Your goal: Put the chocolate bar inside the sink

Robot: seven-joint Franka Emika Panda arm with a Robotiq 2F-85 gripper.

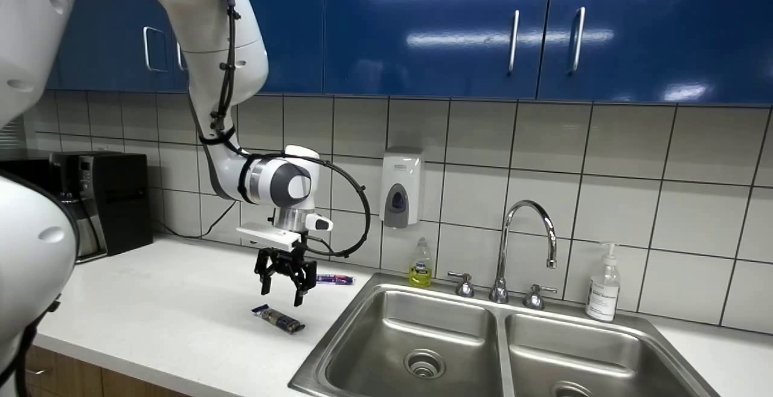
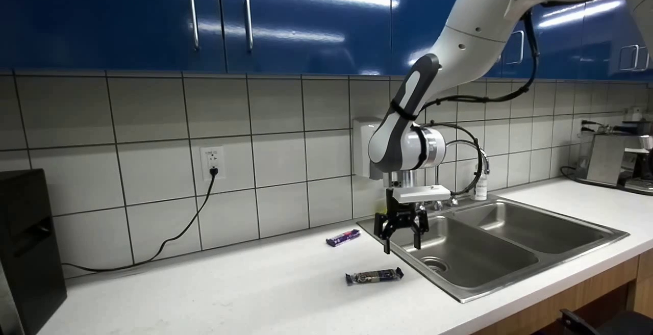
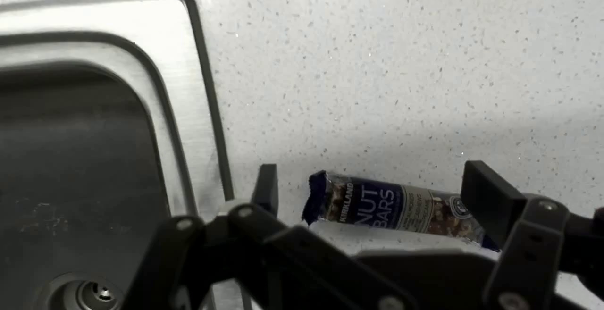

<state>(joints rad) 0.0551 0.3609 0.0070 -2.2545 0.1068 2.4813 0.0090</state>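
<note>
The chocolate bar [image 1: 279, 319] is a dark wrapped bar with a lighter band. It lies flat on the white counter beside the sink in both exterior views [image 2: 375, 276]. In the wrist view the bar [image 3: 391, 208] lies lengthwise between the fingers, and the right finger covers part of its end. My gripper [image 1: 282, 294] is open and empty above the counter, also in an exterior view [image 2: 402, 247] and in the wrist view [image 3: 376, 187]. It hovers above the bar, apart from it. The double-basin steel sink [image 1: 344, 327] is beside the bar; its rim [image 3: 181, 79] shows in the wrist view.
A purple wrapped item [image 1: 335, 280] lies farther back near the wall, also in an exterior view [image 2: 343, 237]. A chrome faucet [image 1: 501, 252], a yellow soap bottle [image 1: 421, 267] and a pump bottle [image 1: 603, 291] stand behind the basins. A black appliance [image 1: 121, 200] stands on the counter.
</note>
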